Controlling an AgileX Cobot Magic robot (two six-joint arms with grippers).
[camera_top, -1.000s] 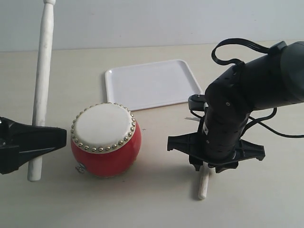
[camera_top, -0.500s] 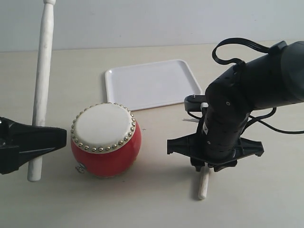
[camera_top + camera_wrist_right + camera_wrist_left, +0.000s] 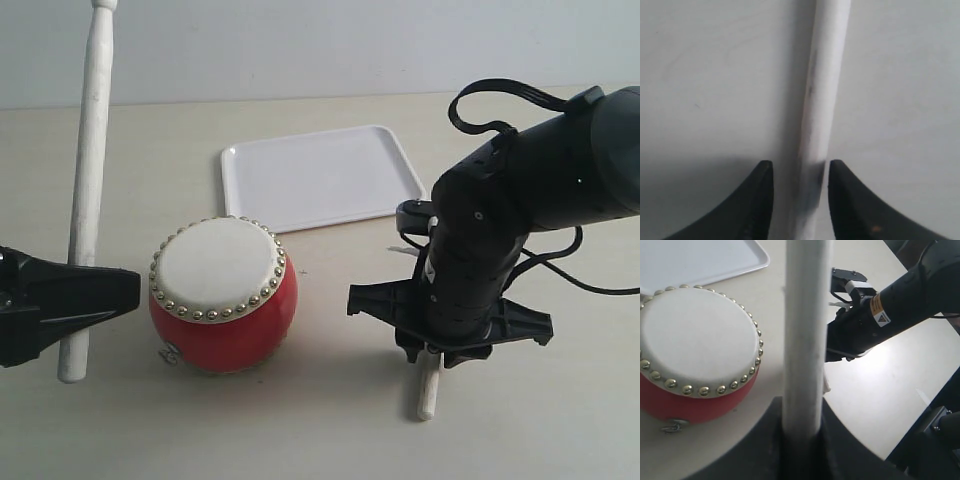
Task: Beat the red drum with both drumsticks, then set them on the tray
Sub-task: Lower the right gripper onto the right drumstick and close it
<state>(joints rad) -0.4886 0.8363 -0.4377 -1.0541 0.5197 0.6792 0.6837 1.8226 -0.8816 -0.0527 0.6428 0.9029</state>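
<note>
In the exterior view the red drum (image 3: 222, 300) stands on the pale table (image 3: 330, 430) in the lower left-centre of the frame, skin side up. The white tray (image 3: 320, 175) lies flat behind it, toward the upper centre and apart from the drum. At the left edge the left gripper (image 3: 95, 293) is clamped on the upright drumstick (image 3: 90, 130). This stick rises almost vertically to the top of the frame, and its lower end hangs just left of the drum without touching it. At lower right the right gripper (image 3: 432, 355) points down at the table from under its bulky black arm (image 3: 520, 200). The lying drumstick (image 3: 429, 390) pokes out beneath it toward the bottom of the frame. The fingertips themselves are hidden there. In the left wrist view the left gripper (image 3: 800, 442) closes tight round the upright drumstick (image 3: 805, 340). The drum (image 3: 695, 340) sits close beside the stick, a corner of the tray (image 3: 690, 260) lies beyond it, and the black arm (image 3: 890, 315) is on the stick's far side. In the right wrist view the right gripper (image 3: 800, 195) straddles the lying drumstick (image 3: 825, 90), which rests flat on the table (image 3: 715, 75). Its dark fingers (image 3: 757, 200) stand partly apart. One is right against the stick and the other shows a thin shadowed gap, so the stick is not lifted.
</note>
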